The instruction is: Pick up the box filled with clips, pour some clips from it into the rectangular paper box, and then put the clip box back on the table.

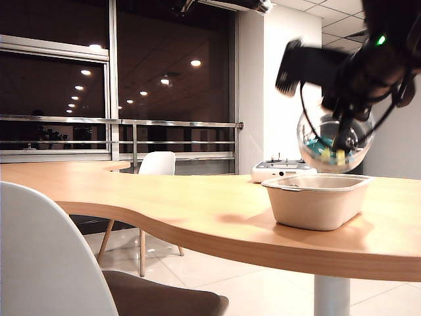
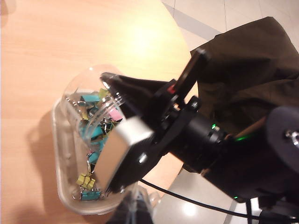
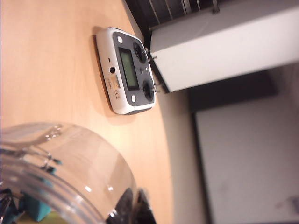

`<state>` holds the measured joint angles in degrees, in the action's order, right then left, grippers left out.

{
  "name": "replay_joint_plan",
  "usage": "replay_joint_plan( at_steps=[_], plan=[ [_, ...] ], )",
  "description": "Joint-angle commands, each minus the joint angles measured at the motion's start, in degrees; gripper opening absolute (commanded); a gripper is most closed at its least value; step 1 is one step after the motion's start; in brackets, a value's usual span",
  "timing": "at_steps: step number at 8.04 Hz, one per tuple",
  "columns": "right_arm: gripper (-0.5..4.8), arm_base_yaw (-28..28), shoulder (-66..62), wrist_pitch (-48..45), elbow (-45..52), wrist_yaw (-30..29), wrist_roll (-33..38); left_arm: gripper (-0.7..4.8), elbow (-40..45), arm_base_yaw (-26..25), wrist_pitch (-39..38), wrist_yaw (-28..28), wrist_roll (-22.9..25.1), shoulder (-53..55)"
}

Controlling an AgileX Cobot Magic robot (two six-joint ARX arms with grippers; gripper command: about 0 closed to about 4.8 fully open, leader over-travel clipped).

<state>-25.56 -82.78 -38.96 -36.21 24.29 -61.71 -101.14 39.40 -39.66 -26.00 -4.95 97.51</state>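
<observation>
- A big light wooden table [image 1: 197,210] with a curved edge fills the room view. A white chair [image 1: 52,257] stands on the near left, and a second white chair [image 1: 155,164] stands behind the table.
- A white and grey gadget with two little sticks and a small screen [image 3: 128,70] lies flat on the table, behind the tray and apart from it.
- A beige paper tray with rounded corners and a rolled rim [image 1: 319,201] sits on the table on the right side.
- A small clear round plastic tub [image 1: 334,146] hangs in the air just above the tray, tipped over on its side.
- Little clips in blue, yellow, green and pink [image 2: 96,126] show through the tub. In the left wrist view some clips lie low down by the tray's near end, but I cannot tell if they are in the tray or in the tub.
- The right gripper [image 1: 342,135] is squeezed onto the tub and holds it up. Its black arm comes in from the top right.
- The left gripper's tips can be seen at the bottom of the left wrist view. Its camera looks down at the tub and the tray from above. Its jaws are closed.
</observation>
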Motion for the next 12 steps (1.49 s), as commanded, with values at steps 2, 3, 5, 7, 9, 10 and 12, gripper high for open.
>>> replay_joint_plan(
  at_steps=[2, 3, 5, 7, 9, 10, 12],
  plan=[
    [-0.04, 6.64, 8.68, 25.29, -9.29, -0.39, 40.0, -0.06, -0.09, 0.02, 0.33, -0.39, -0.02, -0.31],
    [-0.04, 10.21, 9.6, 35.12, -14.56, -0.44, 44.44, -0.06, -0.09, 0.02, 0.11, -0.39, -0.07, -0.31],
    [-0.05, 20.59, 9.4, 62.97, -29.35, -8.2, 54.69, -0.06, -0.09, 0.04, -0.17, -0.37, -0.22, -0.33],
    [-0.05, 29.03, 4.44, 72.81, -30.49, -15.52, 59.21, -0.06, -0.09, 0.04, -0.13, -0.39, -0.94, -0.33],
    [-0.05, 29.24, -5.03, 71.78, -30.49, -15.72, 59.19, -0.06, -0.09, 0.04, -0.13, -0.39, -1.27, -0.33],
    [-0.05, 29.22, -8.74, 71.76, -30.49, -17.46, 59.23, -0.06, -0.09, 0.04, -0.17, -0.39, -1.25, -0.33],
    [-0.02, 29.22, -13.09, 72.41, -30.49, -21.42, 59.87, -0.06, -0.09, 0.02, -0.22, -0.39, -1.27, -0.33]
  ],
)
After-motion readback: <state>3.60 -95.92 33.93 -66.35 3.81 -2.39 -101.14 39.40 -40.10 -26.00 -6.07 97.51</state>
